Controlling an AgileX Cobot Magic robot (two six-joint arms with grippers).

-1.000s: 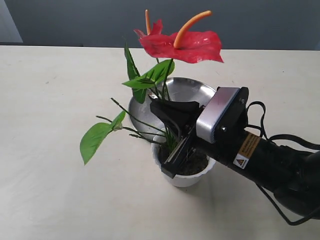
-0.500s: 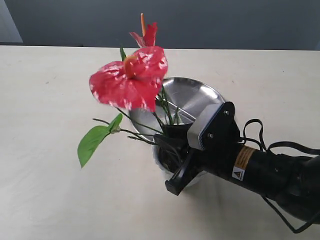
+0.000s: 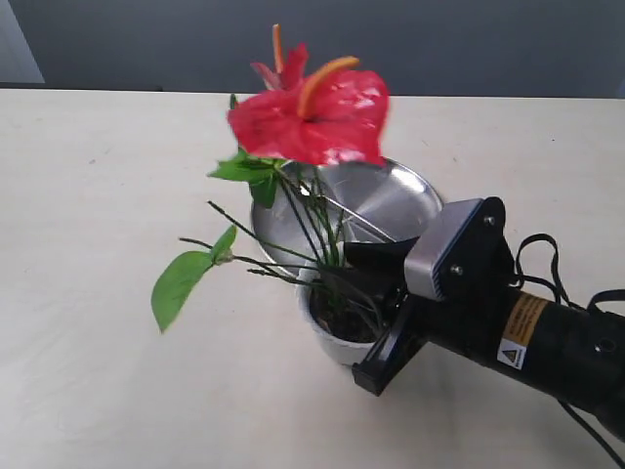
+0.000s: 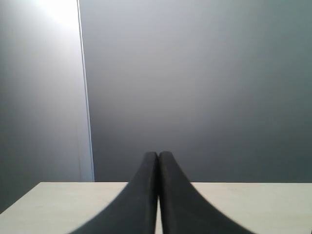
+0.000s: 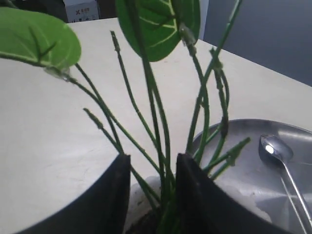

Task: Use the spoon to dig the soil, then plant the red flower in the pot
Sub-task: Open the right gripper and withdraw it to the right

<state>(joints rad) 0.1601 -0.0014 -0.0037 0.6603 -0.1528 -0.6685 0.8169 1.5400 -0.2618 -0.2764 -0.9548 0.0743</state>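
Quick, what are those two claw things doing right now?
Left end effector: closed, empty.
Right end effector: open, straddling the red flower stems.

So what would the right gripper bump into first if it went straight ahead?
Most likely the red flower's thin green stems, standing right between the right gripper's open jaws; depth is hard to judge.

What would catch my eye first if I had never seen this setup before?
The big glossy red flower stands out most, rising on thin green stems from a small white pot near the middle of the pale table. A black robot gripper reaches in from the right, its fingers apart on either side of the stems. Behind the pot sits a shiny steel plate with a spoon lying in it.
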